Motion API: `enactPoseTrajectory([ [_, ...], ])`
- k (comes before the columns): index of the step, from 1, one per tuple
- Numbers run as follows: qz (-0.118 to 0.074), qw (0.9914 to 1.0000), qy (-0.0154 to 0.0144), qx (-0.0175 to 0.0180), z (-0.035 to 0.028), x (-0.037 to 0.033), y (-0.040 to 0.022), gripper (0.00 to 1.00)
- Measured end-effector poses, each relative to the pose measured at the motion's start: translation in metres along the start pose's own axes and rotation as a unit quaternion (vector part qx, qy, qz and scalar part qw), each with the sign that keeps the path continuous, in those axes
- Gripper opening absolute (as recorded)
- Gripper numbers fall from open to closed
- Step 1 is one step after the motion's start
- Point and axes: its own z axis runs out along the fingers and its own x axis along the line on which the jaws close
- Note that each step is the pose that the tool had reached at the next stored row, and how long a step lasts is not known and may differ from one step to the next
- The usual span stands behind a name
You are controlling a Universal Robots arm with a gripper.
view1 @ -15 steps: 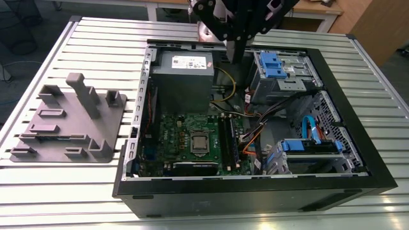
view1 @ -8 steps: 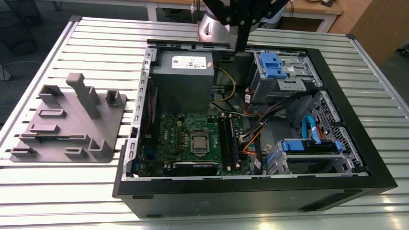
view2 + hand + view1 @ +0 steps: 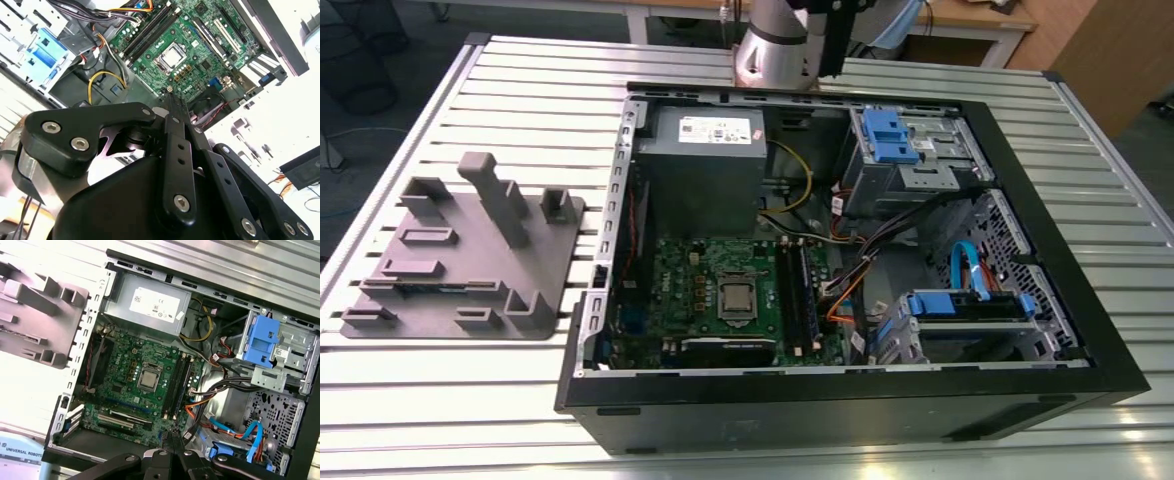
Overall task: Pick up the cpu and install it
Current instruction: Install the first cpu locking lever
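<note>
The cpu (image 3: 736, 300) lies flat in the socket in the middle of the green motherboard (image 3: 678, 268), inside the open computer case (image 3: 854, 392). Its silvery top shows in both wrist views (image 3: 172, 56) (image 3: 148, 379). My gripper (image 3: 175, 101) (image 3: 173, 436) hangs well above the case with its black fingers closed together and nothing between them. The arm's silver link (image 3: 774, 50) stands at the far edge of the case in the exterior view.
A grey plastic fixture (image 3: 467, 250) with posts and slots lies on the slatted table at the exterior view's left. Inside the case are a power supply (image 3: 707, 150), black memory sticks (image 3: 797, 290), loose cables (image 3: 854, 270) and blue drive caddies (image 3: 886, 135).
</note>
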Motion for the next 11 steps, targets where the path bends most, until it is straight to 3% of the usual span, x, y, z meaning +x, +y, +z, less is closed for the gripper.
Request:
enactPoseTrajectory([
  [11,0.000,1.00000,0.0000,0.0001,-0.0311,-0.0014,0.0004,0.11],
])
